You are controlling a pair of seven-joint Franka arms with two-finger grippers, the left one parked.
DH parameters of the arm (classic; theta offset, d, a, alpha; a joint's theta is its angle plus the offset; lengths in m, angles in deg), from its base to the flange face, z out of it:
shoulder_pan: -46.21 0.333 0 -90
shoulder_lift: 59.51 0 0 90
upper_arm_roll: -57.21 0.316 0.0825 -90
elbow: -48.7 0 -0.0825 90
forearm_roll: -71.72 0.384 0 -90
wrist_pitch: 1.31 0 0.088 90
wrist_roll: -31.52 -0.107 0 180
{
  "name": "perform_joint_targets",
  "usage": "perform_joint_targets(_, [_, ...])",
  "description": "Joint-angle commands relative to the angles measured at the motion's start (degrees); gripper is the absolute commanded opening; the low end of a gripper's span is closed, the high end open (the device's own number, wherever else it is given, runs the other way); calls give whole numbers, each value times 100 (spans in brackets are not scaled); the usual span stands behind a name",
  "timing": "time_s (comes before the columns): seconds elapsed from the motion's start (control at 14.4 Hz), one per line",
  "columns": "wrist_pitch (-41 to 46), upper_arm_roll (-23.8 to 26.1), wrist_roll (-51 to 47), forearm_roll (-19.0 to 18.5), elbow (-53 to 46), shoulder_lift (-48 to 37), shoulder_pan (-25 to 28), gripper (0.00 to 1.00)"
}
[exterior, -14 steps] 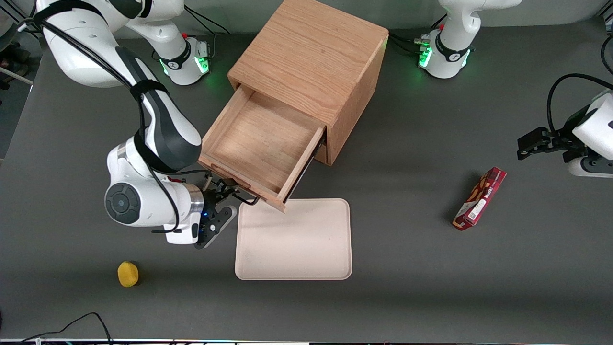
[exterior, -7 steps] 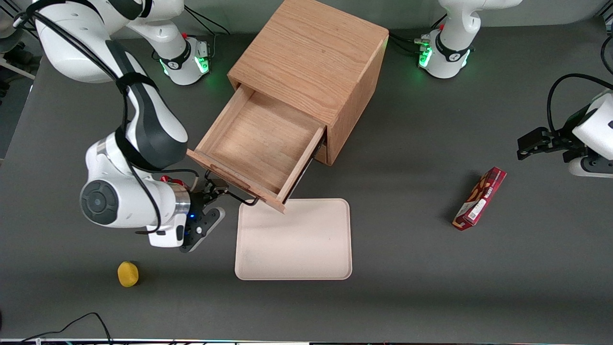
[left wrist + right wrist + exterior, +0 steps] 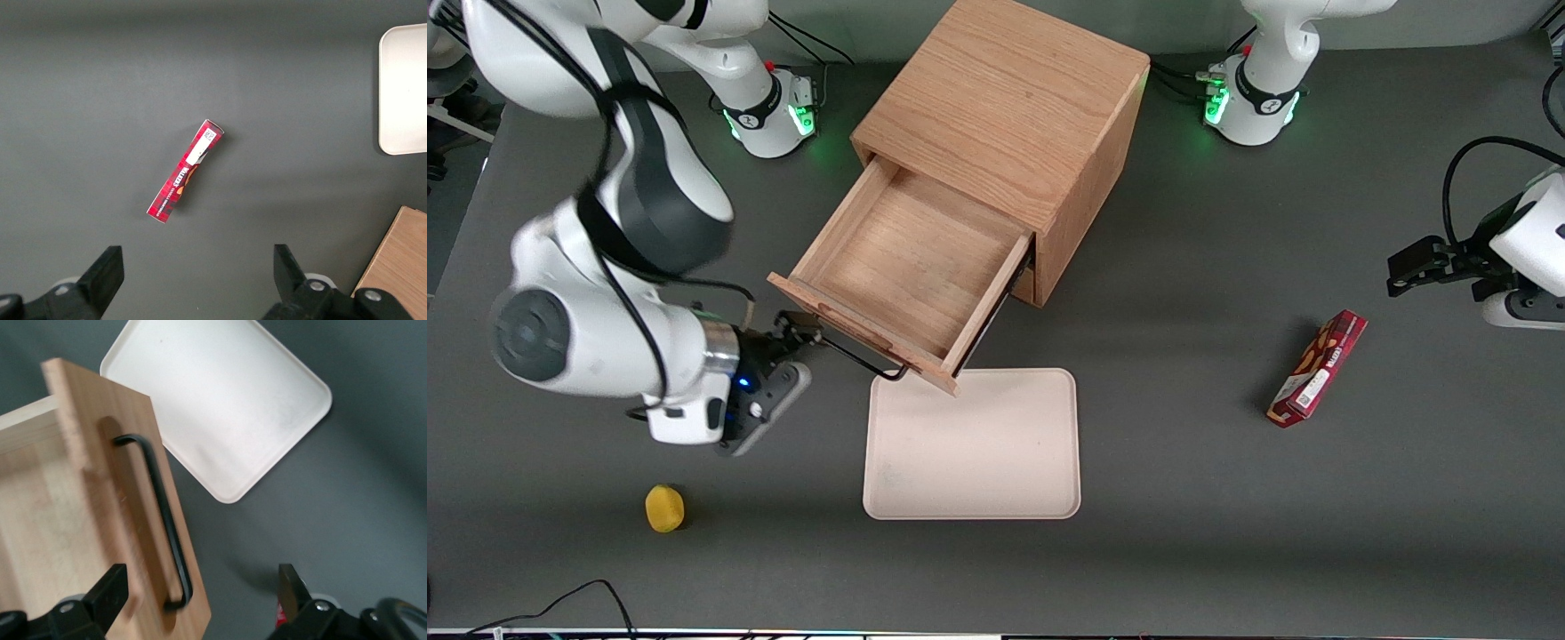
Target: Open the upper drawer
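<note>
Upper drawer (image 3: 911,267) sits pulled out; your end effector (image 3: 793,331) is spread wide beside its handle (image 3: 860,357), holding nothing.

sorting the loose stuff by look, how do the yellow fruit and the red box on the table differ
The yellow fruit is small, round and plain; the red box is long, flat and printed, with a white label. The fruit lies toward the working arm's end of the table, nearer the front camera than the tool, which is open beside the upper drawer; the box lies toward the parked arm's end. Both rest on the table, untouched.
</note>
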Motion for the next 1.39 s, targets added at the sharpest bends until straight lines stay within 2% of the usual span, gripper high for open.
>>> perform_joint_targets(0.0, [548,-25,42,-73,294,-754,-184,100])
perform_joint_targets(0.21, [770,-25,33,-91,960,-1711,-334,100])
perform_joint_targets(0.56, [771,27,-19,155,2673,-3609,-1176,100])
perform_joint_targets(0.69, [753,27,-203,583,3298,-4234,-1798,100])
perform_joint_targets(0.9, [499,-16,-554,691,4038,-5079,-2196,99])
perform_joint_targets(1.04, [463,-17,-609,691,3917,-5037,-2582,98])
perform_joint_targets(1.32, [-169,-8,-1162,674,3987,-4941,-2619,96])
